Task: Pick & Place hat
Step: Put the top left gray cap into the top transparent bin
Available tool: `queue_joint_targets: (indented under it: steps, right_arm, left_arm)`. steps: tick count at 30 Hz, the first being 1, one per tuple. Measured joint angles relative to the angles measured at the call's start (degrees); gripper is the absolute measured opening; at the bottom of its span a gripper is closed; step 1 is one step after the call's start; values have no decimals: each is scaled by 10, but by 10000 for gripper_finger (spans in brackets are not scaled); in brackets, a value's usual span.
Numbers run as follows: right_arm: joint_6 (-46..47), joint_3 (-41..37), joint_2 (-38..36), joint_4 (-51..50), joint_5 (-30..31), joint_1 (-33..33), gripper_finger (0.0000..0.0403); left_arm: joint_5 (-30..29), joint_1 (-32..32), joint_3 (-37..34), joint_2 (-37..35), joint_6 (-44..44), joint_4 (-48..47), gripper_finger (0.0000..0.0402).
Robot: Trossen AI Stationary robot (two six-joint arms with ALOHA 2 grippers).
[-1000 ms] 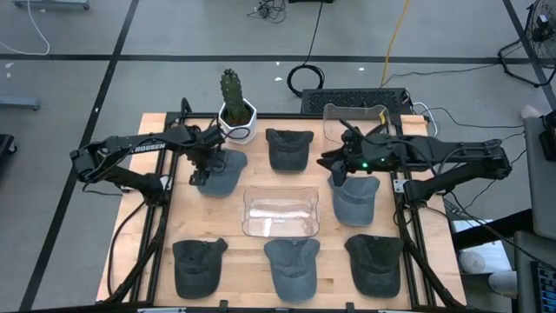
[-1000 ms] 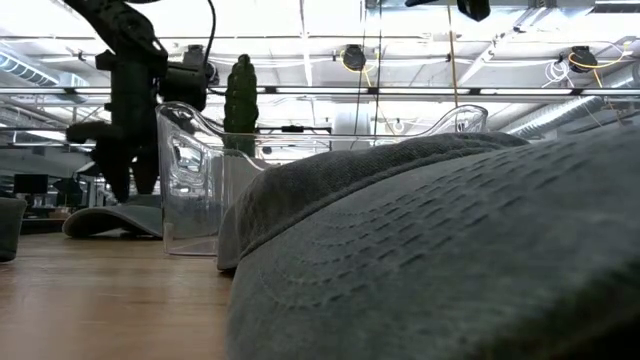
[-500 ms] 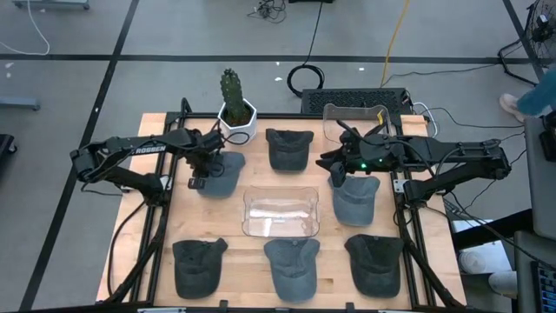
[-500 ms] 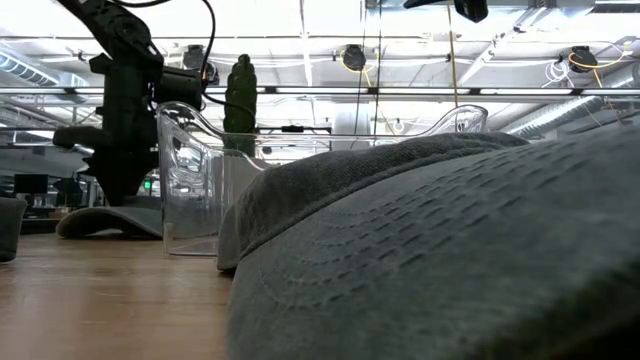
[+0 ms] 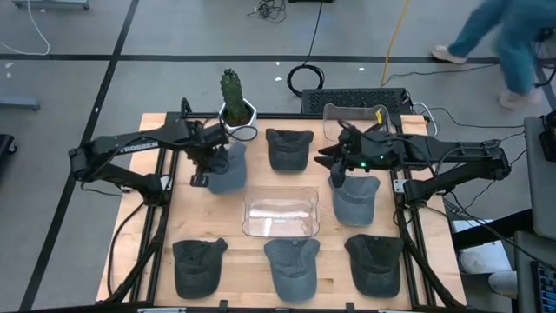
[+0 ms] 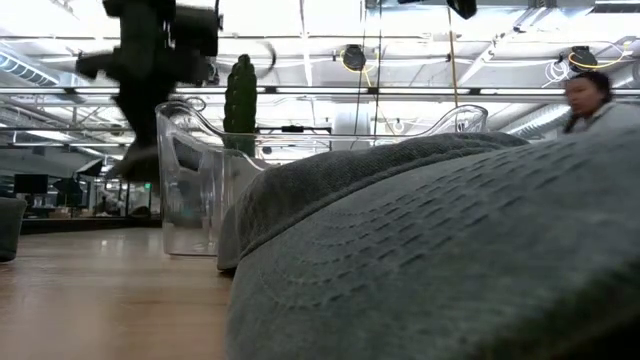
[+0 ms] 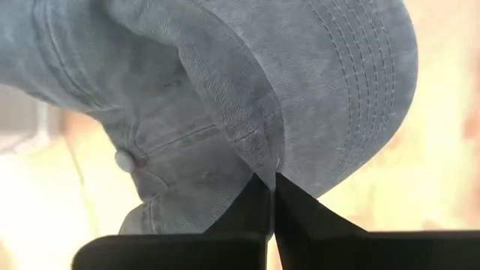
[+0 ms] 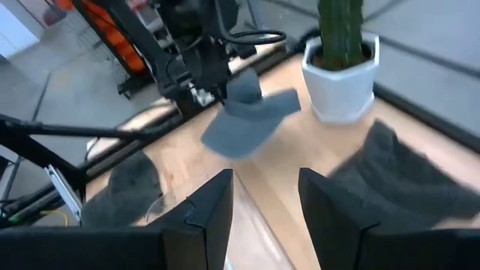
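We saw the left tool [image 5: 201, 170] pinched tight on a grey hat [image 5: 225, 168], holding it clear of the counter [image 5: 165, 222], just beside the potted cactus [image 5: 233, 100]. The right tool [image 5: 334, 165] hung with its fingers parted, over another hat [image 5: 354, 198] beside the clear bin [image 5: 280, 212].

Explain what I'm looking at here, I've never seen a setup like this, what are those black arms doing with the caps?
Two dark robot arms work at a wooden table. One picture looks straight down, one sits at tabletop height, and two come from cameras on the wrists. The left gripper is shut on a grey-blue denim cap, pinching its brim and holding it off the table, as the right wrist view shows. The right gripper hovers open above another grey cap. More caps, a clear plastic bin and a potted green cactus sit on the table. A person walks past behind.
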Motion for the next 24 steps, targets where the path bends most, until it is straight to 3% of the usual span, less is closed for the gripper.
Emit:
queue_joint_targets:
  steps: [5, 10, 19, 24]
  right_arm:
    - [-68, 1, 8, 110, -5, -18, 141]
    - [-89, 6, 57, 212, -119, -62, 141]
    - [-214, 173, 202, 132, -240, -83, 141]
    - [-241, 207, 259, 100, -304, -85, 141]
  left_arm:
    - [31, -39, 108, -1, -34, -30, 14]
    - [43, -81, 197, 12, -64, -14, 6]
    - [67, -129, 248, 56, -112, -14, 6]
    - [73, -151, 266, 87, -120, 6, 6]
